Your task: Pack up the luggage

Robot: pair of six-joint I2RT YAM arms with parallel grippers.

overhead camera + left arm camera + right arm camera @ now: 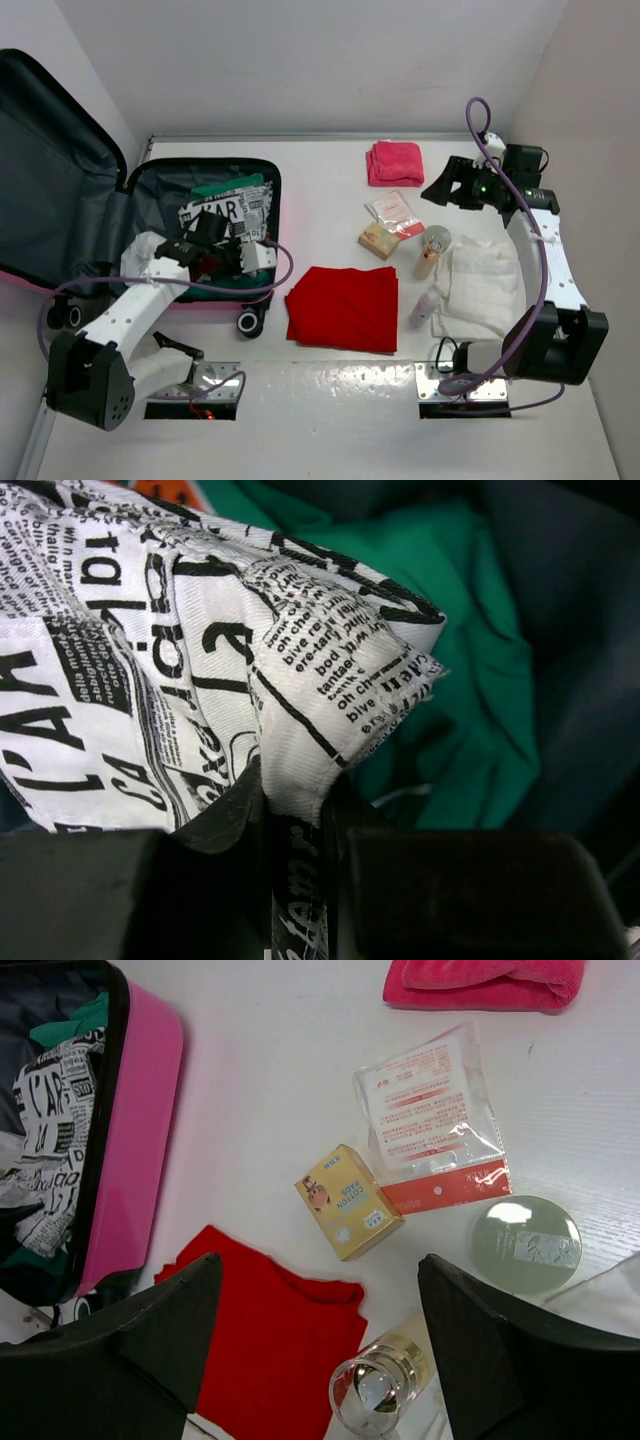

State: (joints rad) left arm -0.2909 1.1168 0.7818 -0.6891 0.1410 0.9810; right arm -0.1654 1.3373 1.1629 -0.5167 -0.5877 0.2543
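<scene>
White desk [330, 400], near edge first: we see a red cloth [343, 308] lying flat toward the middle and a white cloth [480, 285] spread toward the right edge. A small bottle [424, 308] lies between them.

Along the left edge sits the luggage [135, 1130], open, its dark-lined lid [50, 150] raised toward the far left corner. The left gripper [222, 238] hangs inside the pink shell, clenched on a fold of a newsprint-pattern cloth [150, 680]. The wrist view shows the fabric pinched between the jaws and draped over a green garment [470, 630] already in the case.

We judge the step in hand to be laying this cloth down. To do it well, the claw should sink until the fabric rests on the green layer. It should let go only once the whole cloth lies inside the pink wall, then lift straight up so no corner trails out.

Farther off, near the right edge, the right gripper [452, 186] hovers with its jaws wide apart and nothing between them. Below it lie a yellow box [348, 1202] and a clear sachet [428, 1110]. A pink towel [394, 162] waits near the far edge.
</scene>
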